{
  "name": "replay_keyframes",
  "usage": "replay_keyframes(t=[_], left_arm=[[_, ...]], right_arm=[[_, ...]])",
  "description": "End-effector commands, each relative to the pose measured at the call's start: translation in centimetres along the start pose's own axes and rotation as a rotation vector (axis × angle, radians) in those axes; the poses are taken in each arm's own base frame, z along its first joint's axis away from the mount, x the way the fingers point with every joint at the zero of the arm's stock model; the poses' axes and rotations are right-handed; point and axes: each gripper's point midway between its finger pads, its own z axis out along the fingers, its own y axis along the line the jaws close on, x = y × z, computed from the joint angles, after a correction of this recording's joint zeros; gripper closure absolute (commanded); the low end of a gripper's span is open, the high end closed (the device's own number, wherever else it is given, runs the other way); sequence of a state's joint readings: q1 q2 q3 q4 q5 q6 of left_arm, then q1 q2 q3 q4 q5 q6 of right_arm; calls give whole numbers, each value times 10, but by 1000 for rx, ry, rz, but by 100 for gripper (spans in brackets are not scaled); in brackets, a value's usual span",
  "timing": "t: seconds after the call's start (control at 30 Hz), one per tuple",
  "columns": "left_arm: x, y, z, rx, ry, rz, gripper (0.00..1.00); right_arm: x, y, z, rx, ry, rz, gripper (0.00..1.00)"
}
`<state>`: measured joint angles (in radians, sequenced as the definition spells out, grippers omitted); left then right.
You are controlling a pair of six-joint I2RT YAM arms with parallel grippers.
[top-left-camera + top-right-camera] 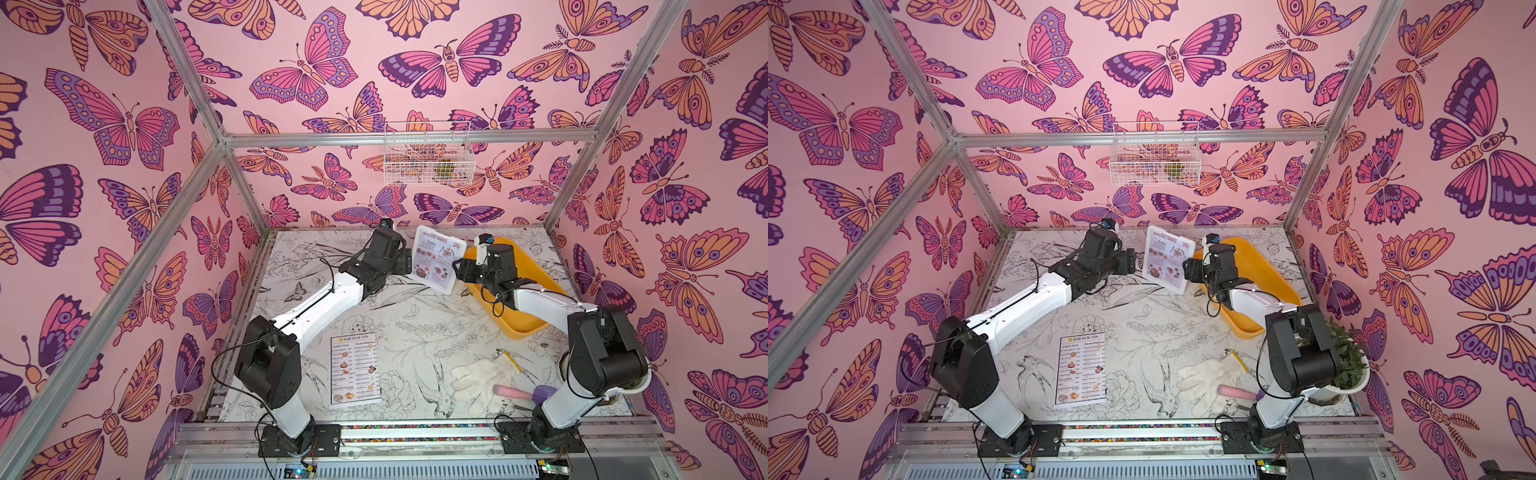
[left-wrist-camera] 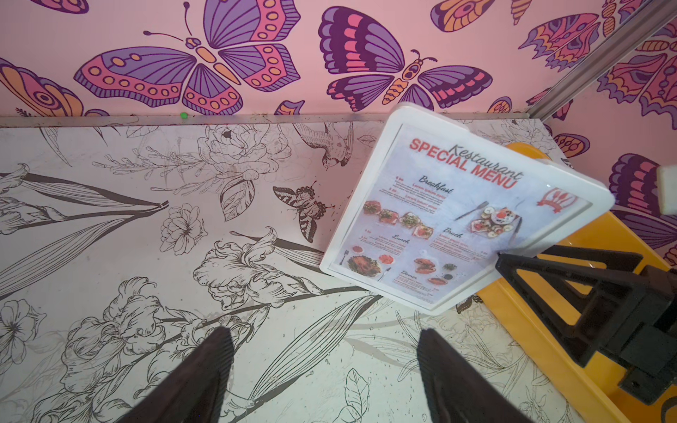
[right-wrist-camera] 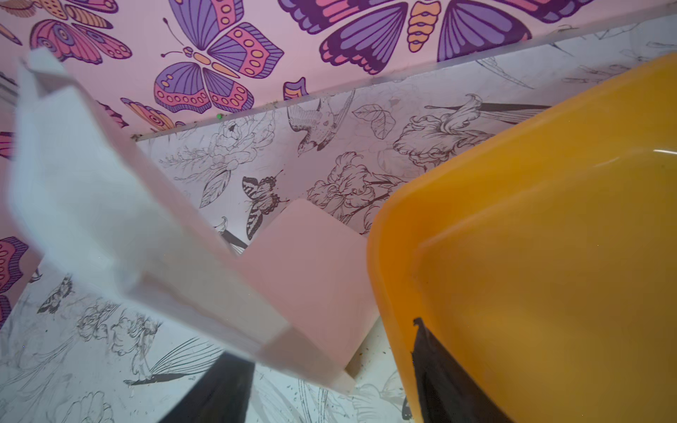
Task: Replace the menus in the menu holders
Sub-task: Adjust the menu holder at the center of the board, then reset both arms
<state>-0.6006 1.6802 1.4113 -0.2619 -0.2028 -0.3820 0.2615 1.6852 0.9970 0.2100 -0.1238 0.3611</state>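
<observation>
Menu holder [image 3: 110, 205] blurred in the right wrist view, yellow tray [image 3: 549, 256] cut off there

Reaches the left arm [image 1: 316, 307] from its near-edge base toward the far middle, with the black wrist bent inward and the left tool [image 2: 322, 331] pointing across, its fingers [image 2: 216, 366] spread wide and gripping nothing. Extends the right arm [image 1: 548, 301] from the other near corner, folded at the elbow with the forearm angled inward, so the right tool [image 1: 457, 268] faces the left one. Shows the right tool's fingers [image 3: 227, 388] also standing apart in the right wrist view.
</observation>
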Motion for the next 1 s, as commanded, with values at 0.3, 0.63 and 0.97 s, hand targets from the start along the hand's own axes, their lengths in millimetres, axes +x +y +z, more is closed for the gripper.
replay_keyframes(t=[0.3,0.63,0.97], left_arm=[[-4,5,4,-23,-9,7,19],[-3,11,3,-36,-8,7,19],[0,70,-15,-130,-54,-37,1]], right_arm=[[-19,-33,36,139,-39,9,39],[-33,-28,43,94,-51,0,38],[-30,-23,-28,113,-72,-52,1]])
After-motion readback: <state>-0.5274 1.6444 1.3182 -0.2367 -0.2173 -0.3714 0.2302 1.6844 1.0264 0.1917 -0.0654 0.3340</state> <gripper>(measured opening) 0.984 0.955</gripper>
